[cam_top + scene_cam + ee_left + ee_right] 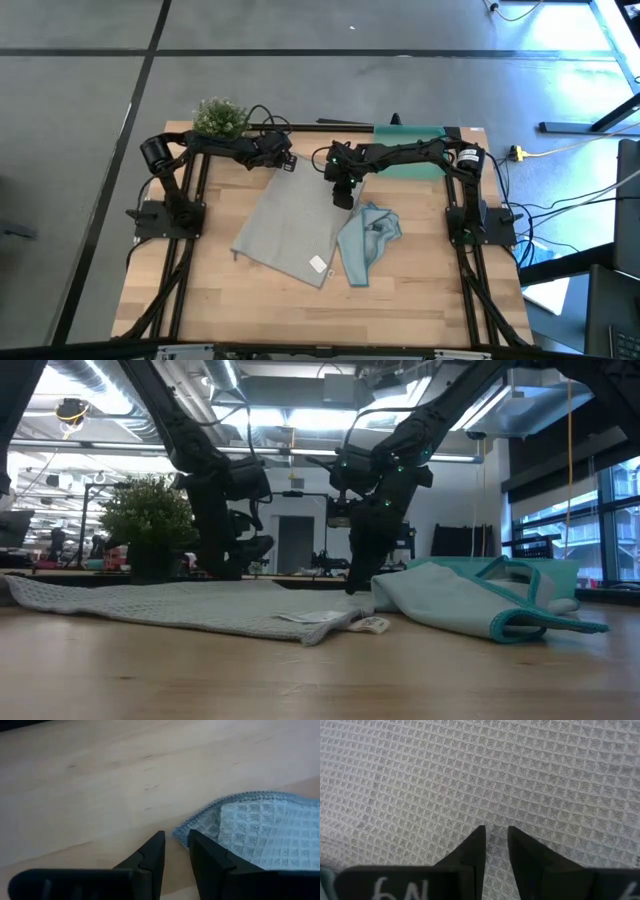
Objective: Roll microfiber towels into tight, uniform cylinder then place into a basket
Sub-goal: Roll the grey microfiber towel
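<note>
The pale grey towel (290, 225) lies spread flat on the middle of the table, its white tag (319, 264) near its front corner. The light blue towel (368, 238) lies crumpled on the table to its right, touching its edge. My left gripper (175, 836) stands low at the grey towel's far left corner (186, 829), fingers a narrow gap apart. My right gripper (496, 829) points steeply down onto the grey towel near its far right corner, with an equally narrow gap. The teal basket (400, 133) stands at the far right, partly under my right arm. My left gripper comes slanting down at the grey towel's far left corner (192, 826). One fingertip (197, 840) stands over the corner's hemmed edge, the other over bare wood; I cannot tell whether it touches the cloth. My right gripper sets both fingertips (477, 837) down on the grey towel's top face (495, 815), a little in from its far right corner. The cloth lies flat on the table there; none of it is caught between the fingers.
A small potted plant (220, 117) stands at the far left corner, behind my left arm. Bare wooden table (200, 300) stretches along the near edge and the left side. Cables trail off the table's far right side.
</note>
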You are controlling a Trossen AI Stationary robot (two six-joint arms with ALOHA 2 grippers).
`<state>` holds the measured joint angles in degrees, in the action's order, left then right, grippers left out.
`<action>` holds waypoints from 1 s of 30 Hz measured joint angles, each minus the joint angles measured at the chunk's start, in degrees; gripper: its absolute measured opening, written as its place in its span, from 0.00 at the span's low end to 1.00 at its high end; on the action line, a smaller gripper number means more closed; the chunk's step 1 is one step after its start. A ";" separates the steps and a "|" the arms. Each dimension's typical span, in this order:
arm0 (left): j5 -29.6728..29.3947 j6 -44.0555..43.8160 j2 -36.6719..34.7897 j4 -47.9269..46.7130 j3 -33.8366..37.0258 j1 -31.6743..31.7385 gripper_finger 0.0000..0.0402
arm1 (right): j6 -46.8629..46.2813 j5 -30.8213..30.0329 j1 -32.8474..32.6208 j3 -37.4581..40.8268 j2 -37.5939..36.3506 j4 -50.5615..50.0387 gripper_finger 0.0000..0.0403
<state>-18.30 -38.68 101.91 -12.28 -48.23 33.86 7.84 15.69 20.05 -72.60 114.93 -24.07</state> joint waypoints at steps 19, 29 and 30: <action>-5.90 3.28 -2.58 -6.99 0.33 6.54 0.21 | 2.63 -0.73 0.00 -0.09 0.43 -0.91 0.21; -5.05 3.39 -2.60 -6.94 0.33 5.75 0.21 | 4.36 -8.76 2.69 -0.17 0.79 -0.07 0.21; -4.92 3.41 -2.61 -6.97 0.33 5.75 0.21 | 4.35 -9.40 3.17 -0.19 0.79 -0.26 0.21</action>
<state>-23.22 -35.27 99.31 -19.25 -47.90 39.62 12.19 6.30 23.22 -72.79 115.72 -24.33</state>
